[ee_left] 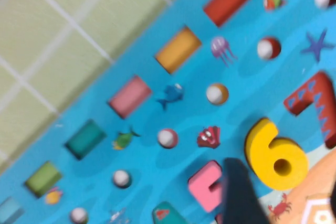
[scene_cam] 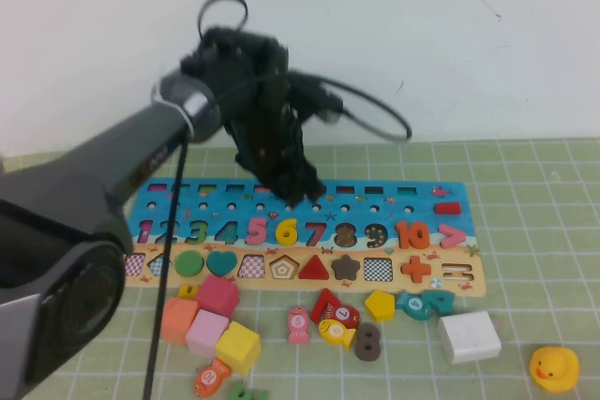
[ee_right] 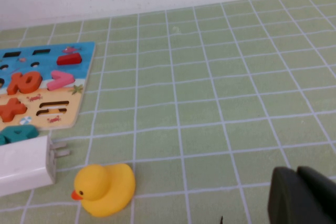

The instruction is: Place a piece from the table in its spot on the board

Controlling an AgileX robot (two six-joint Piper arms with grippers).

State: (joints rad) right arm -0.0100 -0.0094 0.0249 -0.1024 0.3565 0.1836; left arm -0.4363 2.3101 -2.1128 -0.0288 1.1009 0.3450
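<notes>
You have the yellow "6" (scene_cam: 287, 230) lying flat in the number row of the board (scene_cam: 412, 196), seated between the pink "5" and the red "7"; it shows the same way in the left wrist view (ee_left: 274, 155). The board is long and blue, its coloured numerals run in a row, and a tan strip of shape cut-outs lines its near edge.

Piece: the small flat yellow wooden numeral "6" (scene_cam: 287, 230) is seated in the long blue wooden puzzle board (scene_cam: 427, 196), between the pink "5" (scene_cam: 257, 230) and red "7" (scene_cam: 315, 231).
Left gripper (scene_cam: 302, 196): moving quickly, raised above the board.
</notes>
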